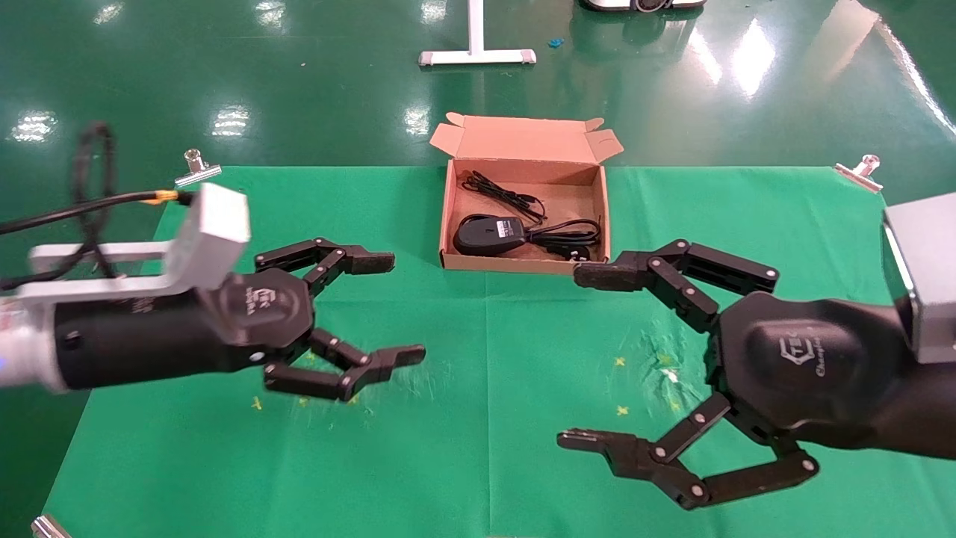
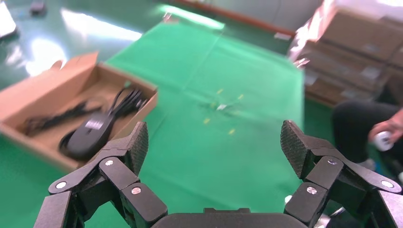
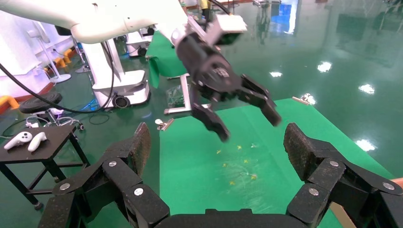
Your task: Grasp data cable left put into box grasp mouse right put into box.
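Resting inside the box (image 1: 523,161), mouse (image 1: 489,234) beside data cable (image 1: 502,193); left gripper (image 1: 385,310) and right gripper (image 1: 586,359) hover released, empty.

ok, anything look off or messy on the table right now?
Nothing stands out. The mouse and cable lie inside the open box, nothing hanging over its walls. The left gripper and right gripper are both open, holding nothing, above the green cloth, which only shows small yellow marks.
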